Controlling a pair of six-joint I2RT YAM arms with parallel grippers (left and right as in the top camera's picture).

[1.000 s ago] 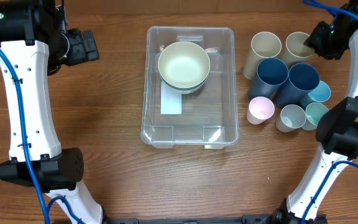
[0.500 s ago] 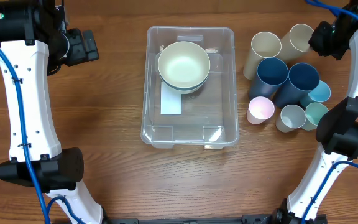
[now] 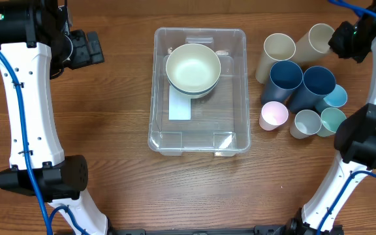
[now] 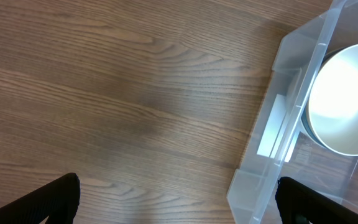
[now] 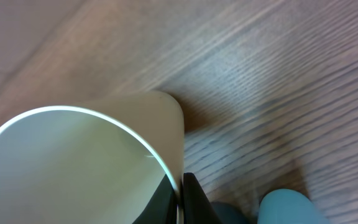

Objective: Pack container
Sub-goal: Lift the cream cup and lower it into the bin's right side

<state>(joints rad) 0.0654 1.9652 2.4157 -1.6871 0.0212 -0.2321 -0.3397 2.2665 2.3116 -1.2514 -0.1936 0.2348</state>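
From overhead, the container (image 3: 201,137) sits mid-table (image 3: 116,150), with a bowl (image 3: 193,67) inside toward one end. A cluster of cups (image 3: 286,77) stands to its right. The left fingers (image 3: 94,48) hang over bare wood left of the container. The right fingers (image 3: 340,40) meet a tilted cream cup (image 3: 316,38).

In the left wrist view, the left fingers (image 4: 53,198) are spread wide and hold nothing. The container's wall (image 4: 278,124) and the bowl (image 4: 347,99) show at right.

In the right wrist view, the right fingers (image 5: 191,199) are pinched on the cream cup's (image 5: 73,168) rim.

Stacked bowls (image 3: 192,67) — cream cup (image 3: 315,39) (beside clustered cups (image 3: 286,75))
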